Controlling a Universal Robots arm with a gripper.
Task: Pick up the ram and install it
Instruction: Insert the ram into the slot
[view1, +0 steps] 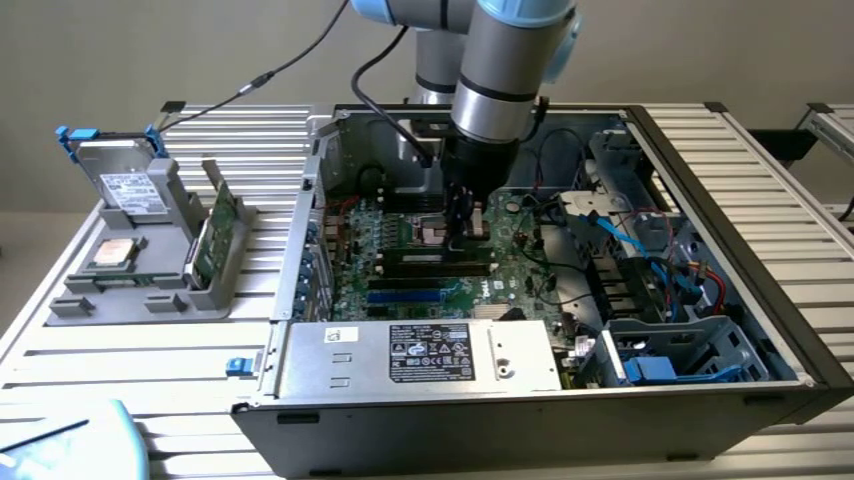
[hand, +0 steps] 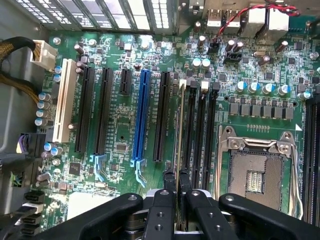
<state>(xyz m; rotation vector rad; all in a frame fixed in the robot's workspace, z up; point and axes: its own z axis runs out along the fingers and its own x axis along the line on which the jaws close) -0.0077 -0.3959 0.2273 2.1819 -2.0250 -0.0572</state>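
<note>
Three parts on a grey holder (view1: 134, 295) at the exterior view's left: a hard drive (view1: 130, 190), a square processor chip (view1: 114, 252), and a wide green card (view1: 220, 235) standing on edge. Next to the right, an open computer case (view1: 534, 425), with the motherboard (view1: 400, 275) flat inside and a power supply (view1: 427, 355) along the near wall. Reaching down into the case near its middle, the arm (view1: 507, 70), with the gripper (view1: 465, 235) low over the board. Farther right, a drive cage (view1: 681, 340).

Seen from the wrist: pinched narrow on the ram (hand: 179, 130), fingers (hand: 169, 185) against both its faces. Held edge-on and upright between the blue slot (hand: 142, 115) and the black memory slots (hand: 200, 125), just beside the nearest of them. Cannot tell whether seated or just above the board. Beyond those slots, the open processor socket (hand: 252, 170).
</note>
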